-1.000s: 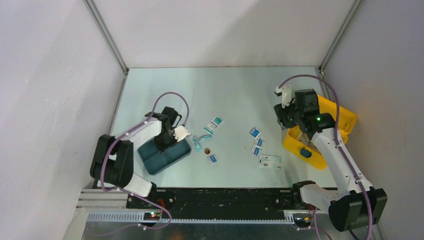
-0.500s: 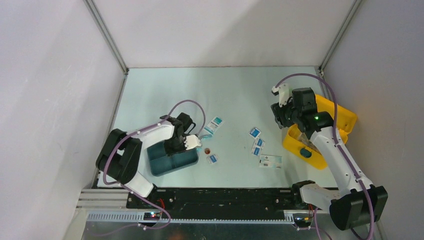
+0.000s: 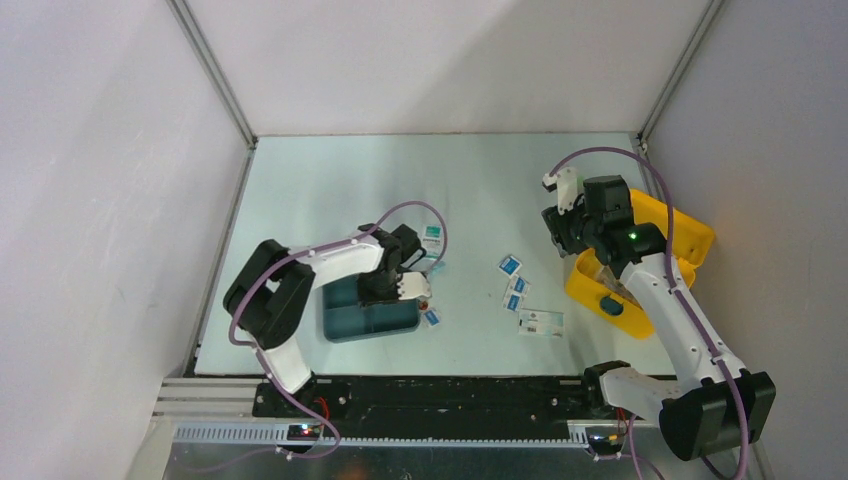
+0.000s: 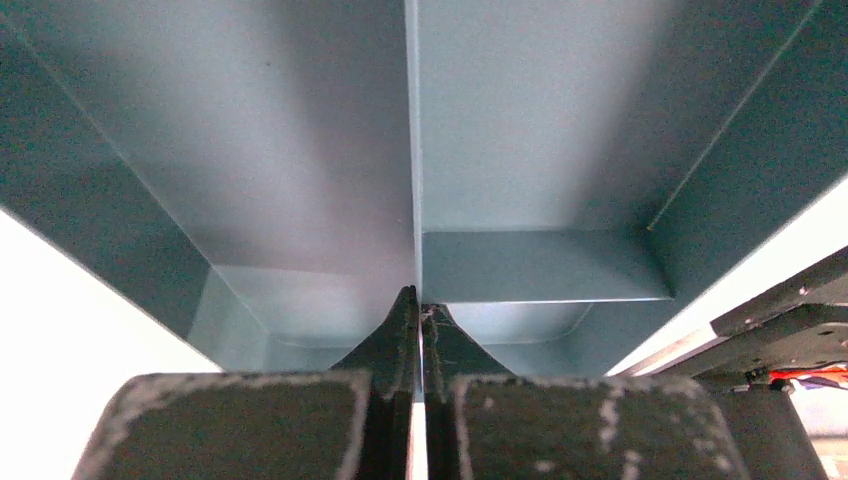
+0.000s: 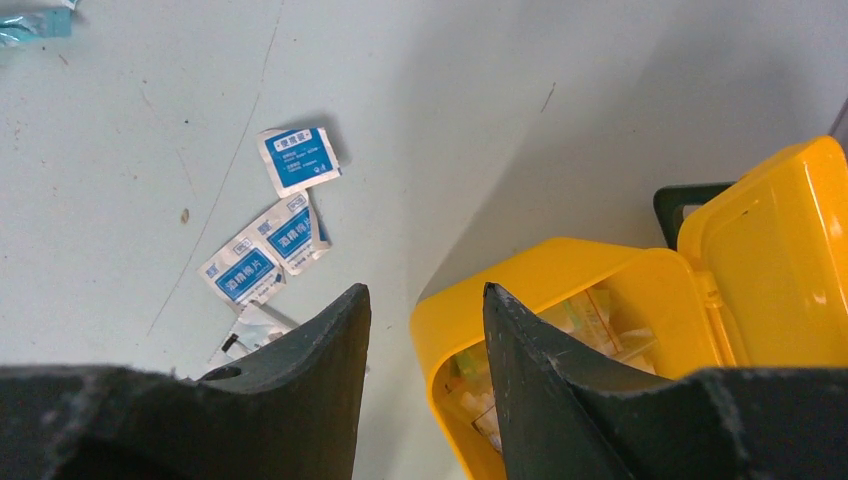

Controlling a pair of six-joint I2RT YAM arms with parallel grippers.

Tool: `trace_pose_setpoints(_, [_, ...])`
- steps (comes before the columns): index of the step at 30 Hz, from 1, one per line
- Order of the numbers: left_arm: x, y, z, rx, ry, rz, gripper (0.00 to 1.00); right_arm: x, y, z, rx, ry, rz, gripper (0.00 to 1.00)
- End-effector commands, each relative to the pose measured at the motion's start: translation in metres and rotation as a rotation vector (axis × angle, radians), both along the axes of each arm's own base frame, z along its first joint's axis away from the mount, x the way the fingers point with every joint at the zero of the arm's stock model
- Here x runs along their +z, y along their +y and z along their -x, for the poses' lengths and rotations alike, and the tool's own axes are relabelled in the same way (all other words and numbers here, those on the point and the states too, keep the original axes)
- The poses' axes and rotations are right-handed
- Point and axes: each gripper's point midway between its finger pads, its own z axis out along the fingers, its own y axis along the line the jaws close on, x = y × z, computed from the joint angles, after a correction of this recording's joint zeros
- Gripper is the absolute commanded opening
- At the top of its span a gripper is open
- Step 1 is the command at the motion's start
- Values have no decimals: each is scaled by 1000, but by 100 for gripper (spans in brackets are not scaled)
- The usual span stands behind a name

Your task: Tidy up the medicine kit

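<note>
Tray point(image 3: 370, 320) relocation was in hand, I judged: left gripper point(image 4: 418, 300) jaws clamped its divider point(image 4: 412, 150); right gripper point(image 5: 425, 300) jaws stood wide above the medicine kit point(image 5: 770, 230). Next move required carrying it kitward.

Lab cell, white panel walls point(image 3: 100, 150)

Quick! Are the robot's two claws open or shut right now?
Left gripper: shut on the middle wall of the dark teal plastic divided tray.
Right gripper: open, holding nothing.
</note>
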Motion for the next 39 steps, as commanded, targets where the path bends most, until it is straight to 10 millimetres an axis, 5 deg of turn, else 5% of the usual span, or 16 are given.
trace_pose_setpoints(1, [-4,-48,-5,-51,-13,114,0,26,-1,-8,-4,-84,4,50])
trace_pose_setpoints(10, [21,-102,-11,-39,-29,270,10,23,6,-8,29,-76,4,50])
trace_pose_setpoints(13, [24,-97,-11,-30,-50,262,31,20,15,-4,94,-47,34,52])
trace_pose_setpoints(17, [28,-72,-3,-29,-86,226,43,17,37,4,214,11,16,58])
trace_pose_setpoints(23, [50,-40,3,83,-170,273,47,13,97,20,435,88,-44,68])
trace_pose_setpoints(27, [93,-27,-6,231,-296,424,50,8,139,23,572,71,22,71])
trace_pose_setpoints(34, [154,6,-50,760,-516,617,63,3,223,26,785,13,-72,71])
trace_pose_setpoints(39, [162,28,-61,1058,-447,735,71,-22,275,46,985,39,-42,63])
